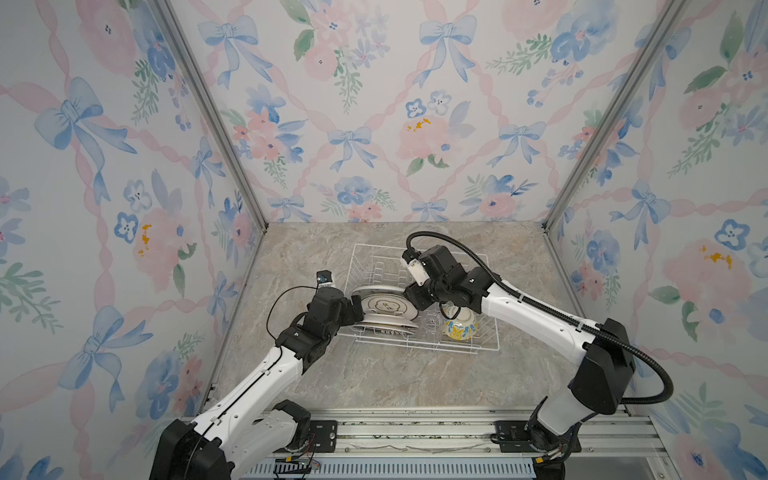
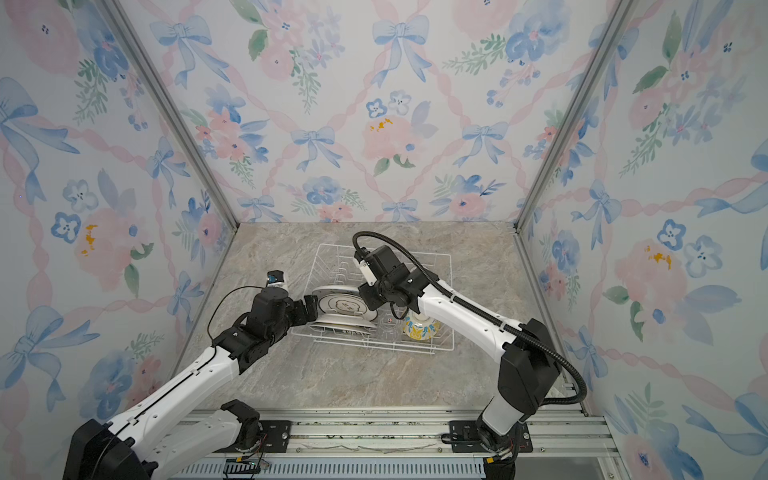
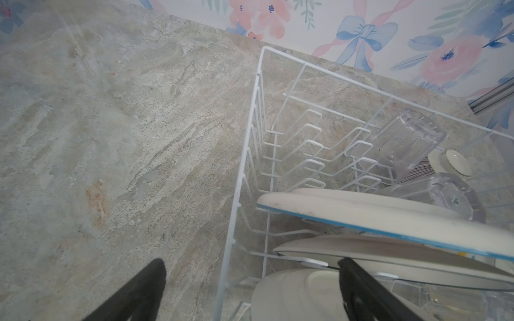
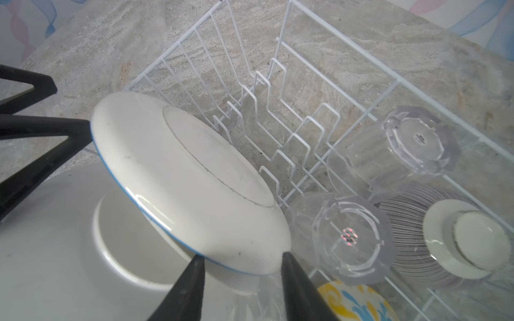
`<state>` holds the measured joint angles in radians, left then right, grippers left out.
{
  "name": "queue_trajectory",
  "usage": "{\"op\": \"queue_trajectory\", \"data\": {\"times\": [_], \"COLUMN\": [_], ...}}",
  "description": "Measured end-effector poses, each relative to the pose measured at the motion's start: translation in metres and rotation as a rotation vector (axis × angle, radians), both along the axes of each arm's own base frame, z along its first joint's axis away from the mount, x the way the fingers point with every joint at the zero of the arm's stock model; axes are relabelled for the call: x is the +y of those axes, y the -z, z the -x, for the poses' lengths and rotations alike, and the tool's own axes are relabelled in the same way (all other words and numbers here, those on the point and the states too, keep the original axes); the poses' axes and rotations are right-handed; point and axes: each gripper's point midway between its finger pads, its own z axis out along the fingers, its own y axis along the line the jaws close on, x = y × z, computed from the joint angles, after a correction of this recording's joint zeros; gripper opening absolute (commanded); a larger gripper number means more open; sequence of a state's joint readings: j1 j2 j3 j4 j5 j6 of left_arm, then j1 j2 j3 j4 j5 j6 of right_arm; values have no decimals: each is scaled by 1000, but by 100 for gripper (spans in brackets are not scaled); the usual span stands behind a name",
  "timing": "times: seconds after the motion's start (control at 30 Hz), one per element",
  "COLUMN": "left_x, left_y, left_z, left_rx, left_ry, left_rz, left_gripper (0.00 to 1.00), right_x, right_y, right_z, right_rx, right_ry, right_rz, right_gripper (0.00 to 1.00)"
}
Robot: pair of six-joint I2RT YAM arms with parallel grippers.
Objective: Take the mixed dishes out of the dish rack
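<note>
The right gripper [image 4: 242, 266], fingers part open, is at the rim of the blue-rimmed plate [image 4: 178, 178] leaning over other plates [image 4: 55, 236] near-left in the dish rack [image 4: 397, 79]; the left gripper [image 3: 247, 291], fingers wide, hovers at its opposite rim, probably to steady it.

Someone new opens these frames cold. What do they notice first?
The two arms meeting over the white wire dish rack in mid-table. There the right gripper is part open at the rim of a tilted blue-rimmed plate, and the left gripper, jaws wide, sits at its opposite edge. Next comes the loud bow-and-flower wallpaper on all three walls around the table.
</note>
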<state>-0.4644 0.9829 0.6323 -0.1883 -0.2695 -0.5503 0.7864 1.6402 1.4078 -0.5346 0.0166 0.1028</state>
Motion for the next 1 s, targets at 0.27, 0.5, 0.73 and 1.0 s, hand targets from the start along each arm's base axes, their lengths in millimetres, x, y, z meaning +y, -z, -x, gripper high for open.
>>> {"op": "queue_trajectory", "data": {"times": [0.27,0.5,0.73,1.0], "left_x": [2,4,3,3], "left_y": [-2,-3,-5,-13], "left_z": [0,-1,-1,-2], "left_rx": [-10,-14,-20,-40], "left_ry": [-5,-7,-3,-3], "left_rz": [-14,-24,-27,-17], "left_gripper": [98,98,98,98], "right_x": [2,5,10,-4], "right_y": [18,25,20,22], "right_z": [-7,-14,-22,-34], "right_rx": [0,-52,-154,-228], "right_ry": [-7,-77,-146,-175], "right_rz": [45,104,123,213], "right_gripper": [46,45,19,8]}}
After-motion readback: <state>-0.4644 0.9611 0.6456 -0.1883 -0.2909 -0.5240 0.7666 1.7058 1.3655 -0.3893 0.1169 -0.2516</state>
